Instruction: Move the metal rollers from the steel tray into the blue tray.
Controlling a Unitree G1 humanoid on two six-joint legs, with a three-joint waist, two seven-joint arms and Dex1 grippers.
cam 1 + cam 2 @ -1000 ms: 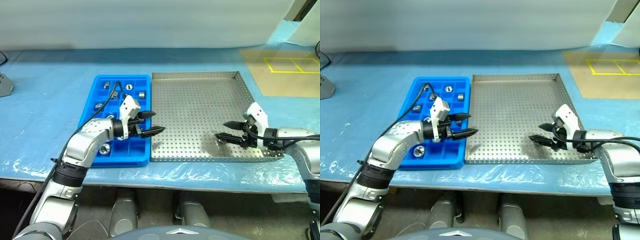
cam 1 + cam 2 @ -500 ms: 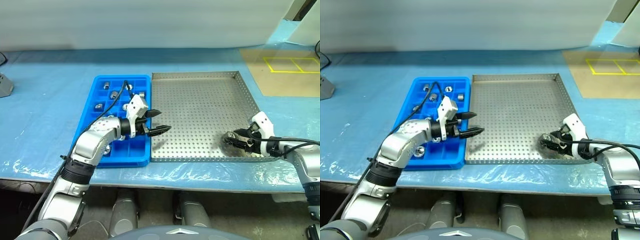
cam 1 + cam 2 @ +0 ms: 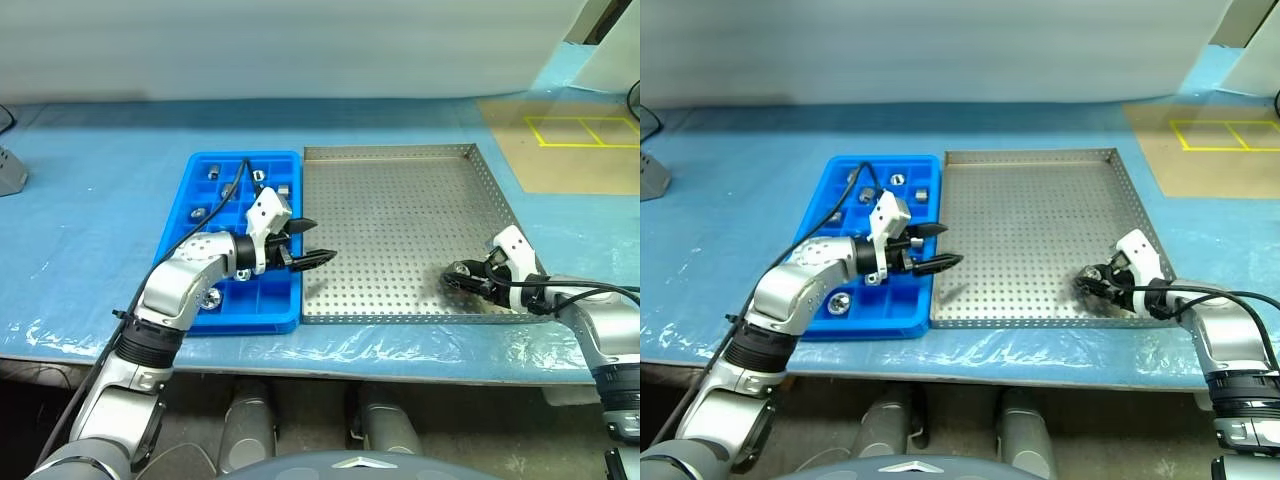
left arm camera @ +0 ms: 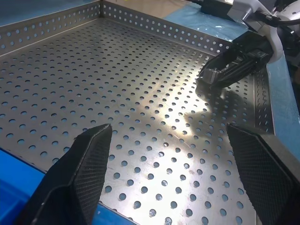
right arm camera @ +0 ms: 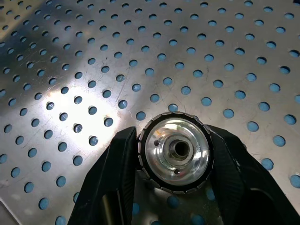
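The steel tray (image 3: 390, 150) lies right of the blue tray (image 3: 250, 325), edge to edge. My right gripper (image 3: 458, 278) is low at the steel tray's near right corner, shut on a metal roller (image 5: 176, 154); the right wrist view shows the shiny ring pinched between both fingers just above the perforated floor. My left gripper (image 3: 318, 240) hovers open and empty over the seam between the two trays, pointing right. Several rollers (image 3: 258, 172) sit in the blue tray's compartments, one near the front (image 3: 211, 295).
A blue plastic sheet (image 3: 90, 200) covers the table. A brown board with yellow tape (image 3: 570, 140) lies at the back right. A grey object (image 3: 8, 170) sits at the far left edge. A black cable (image 3: 235, 185) crosses the blue tray.
My right gripper has sunk to the steel tray's floor and shut on a roller. The left gripper has stayed open in place.
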